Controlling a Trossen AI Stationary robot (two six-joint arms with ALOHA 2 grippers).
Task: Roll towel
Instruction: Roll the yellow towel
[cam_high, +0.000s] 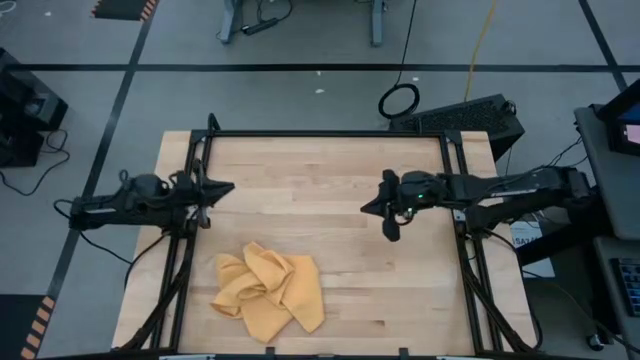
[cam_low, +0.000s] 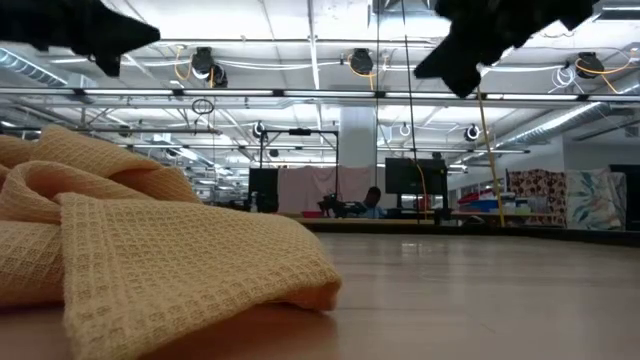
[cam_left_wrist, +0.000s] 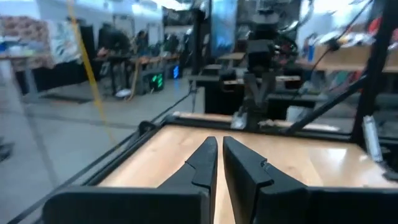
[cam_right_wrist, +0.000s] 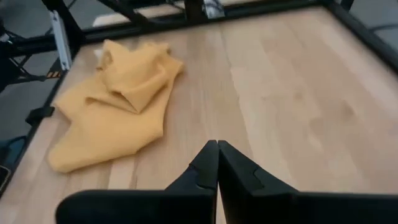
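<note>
RISK: towel (cam_high: 268, 291) is lying crumpled, so rolling without flattening is likely giving a lumpy roll; a pinch may be catching one layer only | TOWEL: sitting on worktop (cam_high: 330, 200) near front-left, well apart from both | left end effector (cam_high: 226, 187) nearly closed, empty | right end effector (cam_high: 368, 207) closed, empty

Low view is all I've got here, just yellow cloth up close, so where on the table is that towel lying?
Observer: The towel lies crumpled near the table's front edge, on the left arm's side.
Operator: Is either gripper touching it?
Observer: No. The left gripper hangs at the left edge, away from it, shut and empty.
Operator: And the right one?
Observer: The right gripper hangs over bare wood at mid-table, shut, holding nothing.
</note>
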